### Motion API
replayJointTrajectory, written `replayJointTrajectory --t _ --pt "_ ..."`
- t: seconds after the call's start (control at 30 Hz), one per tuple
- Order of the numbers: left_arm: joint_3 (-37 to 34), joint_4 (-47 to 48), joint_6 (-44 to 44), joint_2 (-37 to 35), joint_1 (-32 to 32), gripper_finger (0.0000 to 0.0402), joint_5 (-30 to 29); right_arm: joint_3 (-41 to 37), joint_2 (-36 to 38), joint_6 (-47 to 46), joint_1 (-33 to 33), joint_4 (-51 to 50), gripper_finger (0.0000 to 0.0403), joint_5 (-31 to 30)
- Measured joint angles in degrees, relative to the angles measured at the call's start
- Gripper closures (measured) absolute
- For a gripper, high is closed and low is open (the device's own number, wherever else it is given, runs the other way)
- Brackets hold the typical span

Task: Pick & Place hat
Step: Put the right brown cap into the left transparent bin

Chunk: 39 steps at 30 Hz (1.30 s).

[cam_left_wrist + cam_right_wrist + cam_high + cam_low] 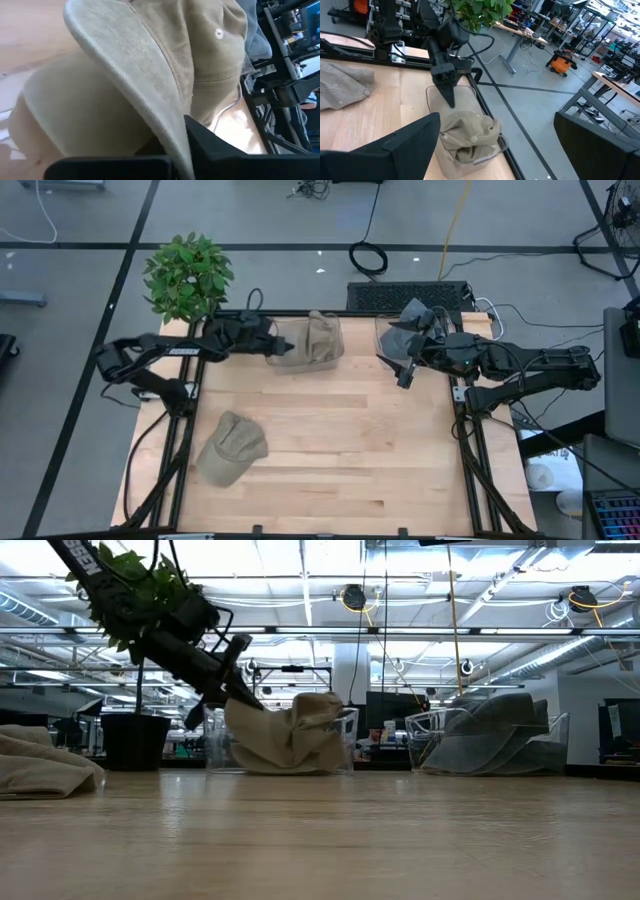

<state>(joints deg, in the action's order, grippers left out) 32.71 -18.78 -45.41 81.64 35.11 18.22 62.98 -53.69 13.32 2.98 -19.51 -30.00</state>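
A tan hat (312, 340) sits in a clear bin (349, 740) at the table's far edge, its cloth bulging over the bin's rim. My left gripper (277, 346) reaches it from the left and is shut on it. A second tan hat (232, 448) lies flat on the wood near the table's left side. My right gripper (404, 372) hangs open above the table's right side, beside a second clear bin (383, 330) that holds grey hats (408, 322). My left gripper pinches the tan hat's brim at its edge (172, 132) between its two fingers. The fingers (451, 95) slant down from the table's left side. The hat's crown (210, 45) lies beyond the fingers, resting in the clear bin.
A potted plant (188, 275) stands at the far left corner, behind my left arm. Black frame rails (468, 450) run along the table's left and right sides. The wood between the two arms and toward the near edge is bare except for the second tan hat.
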Motion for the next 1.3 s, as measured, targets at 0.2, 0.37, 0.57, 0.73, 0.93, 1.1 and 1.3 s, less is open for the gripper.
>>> replayJointTrajectory --t 0.2,0.37,0.57,0.73,0.93,1.1,1.3 --pt "0.1 -2.9 1.9 1.6 0.0 0.0308 0.2 0.0 0.0 0.0 0.0 0.0 0.0023 0.0" --pt "-0.1 -1.9 3.0 -1.1 0.2 0.0217 1.5 0.0 0.0 0.5 0.0 0.0 0.0023 0.0" --pt "-0.2 -1.9 3.1 -5.3 0.7 0.0128 1.1 0.0 0.0 0.9 0.0 0.0 0.0023 0.0" --pt "-0.2 -2.1 3.1 -7.6 2.2 0.0093 0.7 0.0 0.0 0.9 0.0 0.1 0.0023 0.0" --pt "-0.2 -1.9 3.1 -8.8 2.4 0.0087 0.7 0.0 0.0 0.9 0.0 0.1 0.0023 0.0" --pt "-0.1 -1.9 2.8 -9.7 3.0 0.0096 0.7 0.0 0.0 0.9 0.0 0.1 0.0023 0.0" --pt "0.0 2.4 0.7 -12.5 4.4 0.0098 1.8 0.0 0.0 1.1 0.0 0.8 0.0023 0.0"
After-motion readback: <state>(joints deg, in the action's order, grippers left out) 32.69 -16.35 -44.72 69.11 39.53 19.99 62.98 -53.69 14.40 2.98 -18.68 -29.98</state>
